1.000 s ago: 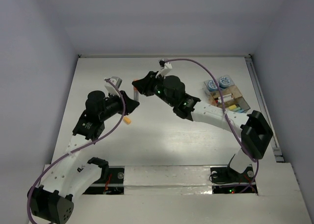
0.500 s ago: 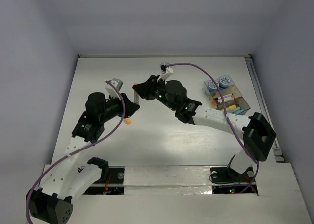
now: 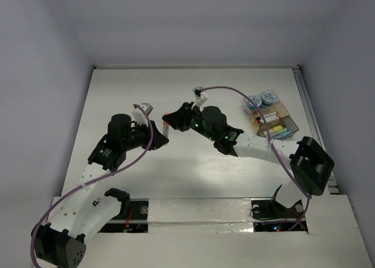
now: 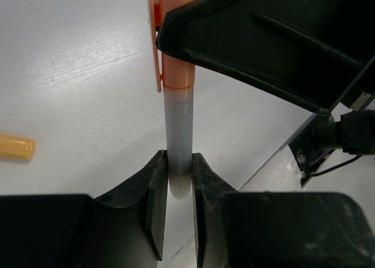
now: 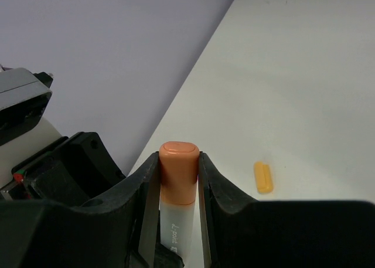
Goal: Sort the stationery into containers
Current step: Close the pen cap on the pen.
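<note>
The orange-capped marker (image 4: 179, 121) hangs above the counter (image 4: 70, 74), well apart from the tray (image 3: 291, 126) — left gripper (image 4: 179, 177) clamps its clear barrel, right gripper (image 5: 179, 183) its cap. Both arms have just closed together; handover to the right arm judged under way.

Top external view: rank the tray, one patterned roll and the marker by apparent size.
1. tray, clearly largest.
2. patterned roll.
3. marker. Only a sliver shows in this view, so its rank against the roll is unsure.
</note>
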Controlling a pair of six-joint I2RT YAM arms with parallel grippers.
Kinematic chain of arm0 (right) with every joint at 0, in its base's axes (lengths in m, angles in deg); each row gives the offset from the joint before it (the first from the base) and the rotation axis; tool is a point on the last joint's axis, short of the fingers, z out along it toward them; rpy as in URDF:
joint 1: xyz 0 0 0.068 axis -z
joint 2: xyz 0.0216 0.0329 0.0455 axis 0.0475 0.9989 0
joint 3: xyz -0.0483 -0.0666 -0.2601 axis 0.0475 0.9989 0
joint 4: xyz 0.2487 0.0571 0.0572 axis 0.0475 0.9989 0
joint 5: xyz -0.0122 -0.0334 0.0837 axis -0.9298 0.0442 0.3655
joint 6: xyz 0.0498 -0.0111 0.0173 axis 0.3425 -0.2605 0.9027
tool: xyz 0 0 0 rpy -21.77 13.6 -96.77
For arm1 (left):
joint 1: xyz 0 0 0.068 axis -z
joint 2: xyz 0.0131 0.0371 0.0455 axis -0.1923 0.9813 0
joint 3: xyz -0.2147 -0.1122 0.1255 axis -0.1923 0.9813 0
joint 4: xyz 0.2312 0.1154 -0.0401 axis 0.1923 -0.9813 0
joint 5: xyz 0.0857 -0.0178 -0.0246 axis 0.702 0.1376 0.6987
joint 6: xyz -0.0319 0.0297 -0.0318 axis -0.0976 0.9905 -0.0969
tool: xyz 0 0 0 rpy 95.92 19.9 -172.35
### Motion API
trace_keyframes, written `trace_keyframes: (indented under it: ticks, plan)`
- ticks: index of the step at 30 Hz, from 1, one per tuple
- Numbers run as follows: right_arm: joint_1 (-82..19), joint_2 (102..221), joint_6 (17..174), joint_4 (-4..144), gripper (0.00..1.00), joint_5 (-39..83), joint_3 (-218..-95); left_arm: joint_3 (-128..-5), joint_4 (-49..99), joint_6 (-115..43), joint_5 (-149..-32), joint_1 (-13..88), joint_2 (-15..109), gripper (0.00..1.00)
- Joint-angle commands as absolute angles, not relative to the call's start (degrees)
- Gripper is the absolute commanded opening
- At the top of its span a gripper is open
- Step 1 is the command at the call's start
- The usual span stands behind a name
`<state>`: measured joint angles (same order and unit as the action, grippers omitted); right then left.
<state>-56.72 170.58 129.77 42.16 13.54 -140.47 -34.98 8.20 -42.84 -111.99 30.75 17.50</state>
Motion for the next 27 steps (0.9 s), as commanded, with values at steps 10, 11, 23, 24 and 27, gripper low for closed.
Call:
trace_keyframes:
  ticks: [10, 11, 23, 24, 27]
  plan:
    - [-67.84, 174.81, 132.49, 50.15, 0.00, 24.32, -131.53, -37.93, 24.26, -42.35, -104.98, 29.19, 15.90, 0.00]
    - [-68.81, 175.78, 133.81, 49.61, 0.00, 23.45, -131.35, -37.93, 24.26, -42.27, -104.89, 29.19, 15.64, 0.00]
    - [-75.85, 178.08, 143.39, 43.90, 0.00, 18.35, -121.16, -38.72, 23.47, -41.74, -100.84, 29.19, 14.32, 0.00]
    - [-75.85, 177.47, 143.66, 43.55, 0.00, 17.99, -120.81, -38.64, 23.64, -41.82, -101.37, 29.19, 14.32, 0.00]
    - [-74.11, 175.19, 141.91, 46.35, 0.00, 12.91, -122.81, -38.20, 24.17, -42.26, -103.65, 29.19, 15.11, 0.00]
